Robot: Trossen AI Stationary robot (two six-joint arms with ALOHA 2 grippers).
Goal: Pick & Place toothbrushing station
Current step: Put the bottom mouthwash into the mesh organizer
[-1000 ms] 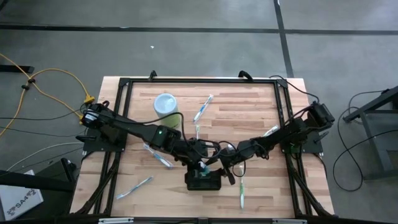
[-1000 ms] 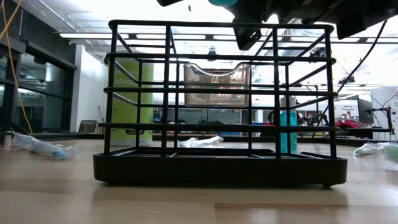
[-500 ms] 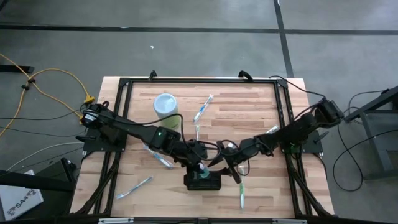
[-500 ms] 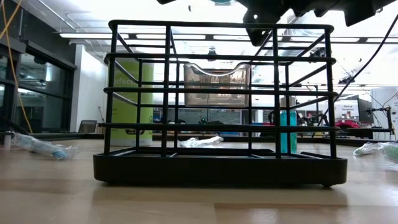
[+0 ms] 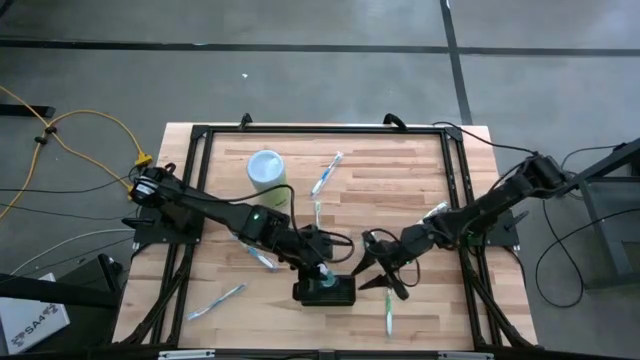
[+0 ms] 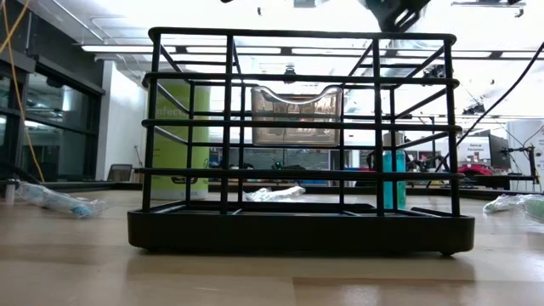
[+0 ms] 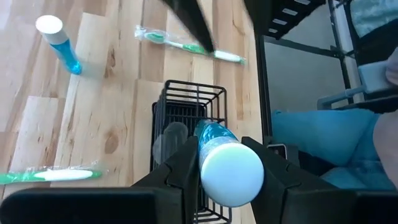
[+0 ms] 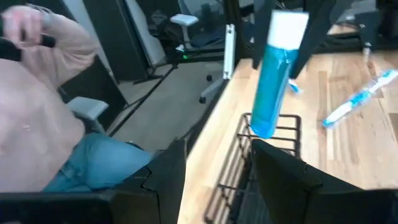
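Observation:
The toothbrushing station point(image 5: 326, 291) is a black wire basket that rests on its solid base point(image 6: 297, 231) near the table's front edge. My left gripper point(image 5: 319, 271) hangs over it, shut on a blue tube point(image 8: 275, 78) with a white cap. The tube's lower end point(image 7: 207, 128) hovers over the basket's open top point(image 7: 186, 112). My right gripper point(image 5: 380, 268) stands open just right of the station, with nothing between its fingers point(image 8: 166, 169). In the low view only a bit of it point(image 6: 395, 10) shows above the basket. My left gripper pinches the blue tube near its capped upper end point(image 7: 219, 148) between its two fingers point(image 7: 181, 167), one on each side. The fingers slant down from the table's left. The tube hangs tilted below them, cap up, clear of the table, with its lower end just above the station's top.
A pale green cylinder point(image 5: 266, 168) stands at the far left. Wrapped toothbrushes lie about the table point(image 5: 327, 172) point(image 5: 216, 300) point(image 5: 388, 314) point(image 5: 252, 250). A second blue tube point(image 7: 60, 45) stands on the wood. A person point(image 8: 43, 118) sits beyond the table's edge.
My right gripper has drawn back from the station toward the table's right edge and risen, leaving the top of the low view; it stays open. My left gripper and the blue tube have kept their place over the station.

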